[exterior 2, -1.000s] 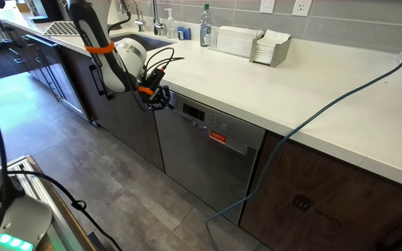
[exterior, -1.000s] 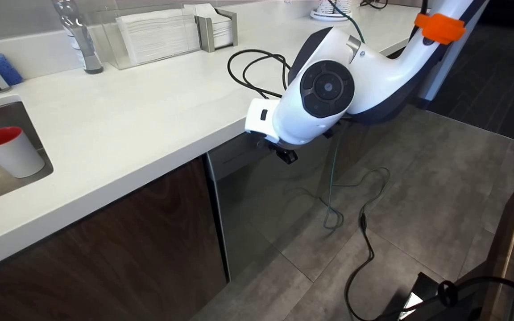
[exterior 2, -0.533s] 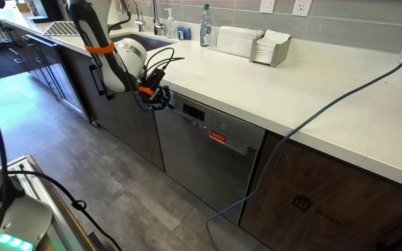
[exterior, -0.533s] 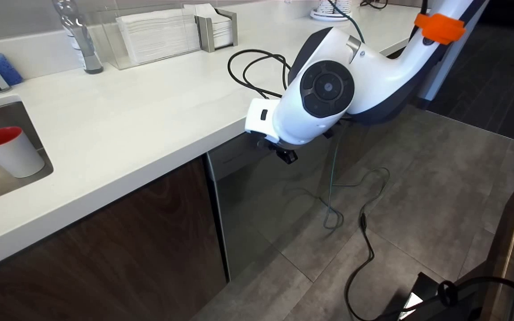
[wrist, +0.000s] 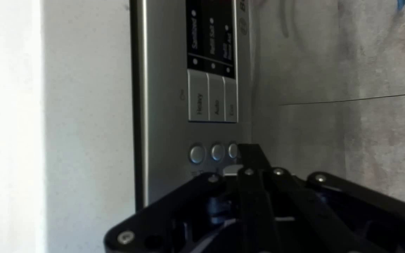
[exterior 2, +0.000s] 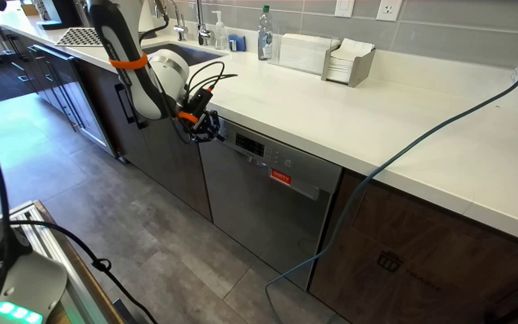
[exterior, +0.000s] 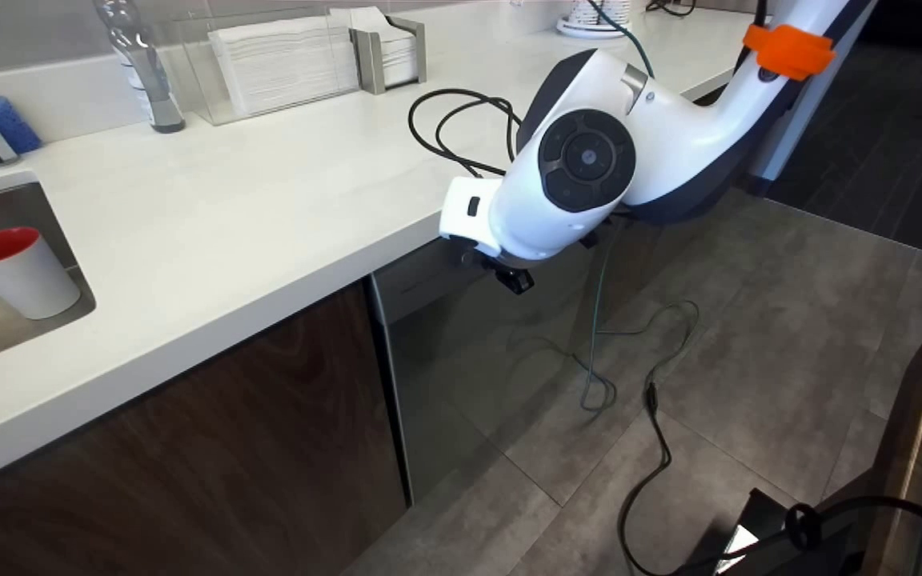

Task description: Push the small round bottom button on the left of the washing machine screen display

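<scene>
The dishwasher [exterior 2: 268,211] has a steel front; it also shows in an exterior view [exterior: 461,384]. Its dark screen display [exterior 2: 250,145] also shows in the wrist view [wrist: 211,38]. In the wrist view, a row of small round buttons lies beside the display: the top one [wrist: 197,154], a middle one [wrist: 217,151] and the bottom one [wrist: 233,150]. My gripper [wrist: 251,154] is shut and empty. Its fingertips are right at the bottom button and cover its edge; I cannot tell whether they touch it. In an exterior view the gripper [exterior 2: 217,135] is at the panel's left end.
The white countertop [exterior 2: 295,103] overhangs just above the control panel. A red sign [exterior 2: 281,177] is on the machine's front. A brown cabinet door [exterior: 189,464] adjoins the machine. A cable [exterior 2: 376,173] hangs across the view. A cup [exterior: 21,272] stands in the sink.
</scene>
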You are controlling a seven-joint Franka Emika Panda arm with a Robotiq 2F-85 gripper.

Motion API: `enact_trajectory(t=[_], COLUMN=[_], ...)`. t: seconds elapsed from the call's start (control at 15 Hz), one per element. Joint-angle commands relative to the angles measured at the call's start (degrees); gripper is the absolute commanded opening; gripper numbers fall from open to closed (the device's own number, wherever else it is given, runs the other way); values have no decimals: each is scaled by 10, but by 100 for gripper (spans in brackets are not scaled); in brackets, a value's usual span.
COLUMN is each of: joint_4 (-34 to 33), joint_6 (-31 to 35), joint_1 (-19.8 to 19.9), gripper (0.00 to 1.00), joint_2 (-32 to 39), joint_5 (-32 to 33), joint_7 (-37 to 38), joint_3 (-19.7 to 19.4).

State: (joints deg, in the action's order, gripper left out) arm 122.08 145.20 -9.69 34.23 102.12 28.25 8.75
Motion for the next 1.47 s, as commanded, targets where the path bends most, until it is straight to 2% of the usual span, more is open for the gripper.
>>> enact_trajectory(t=[0.0,0.8,1.4], joint_4=[-14,-16,-15], joint_6=[-16,-55,-58], joint_1=[6,0,3], gripper=[0,0,0], joint_2=[9,10,9], joint_5=[27,26,30], joint_7=[5,-9,3], joint_3=[9,14,17])
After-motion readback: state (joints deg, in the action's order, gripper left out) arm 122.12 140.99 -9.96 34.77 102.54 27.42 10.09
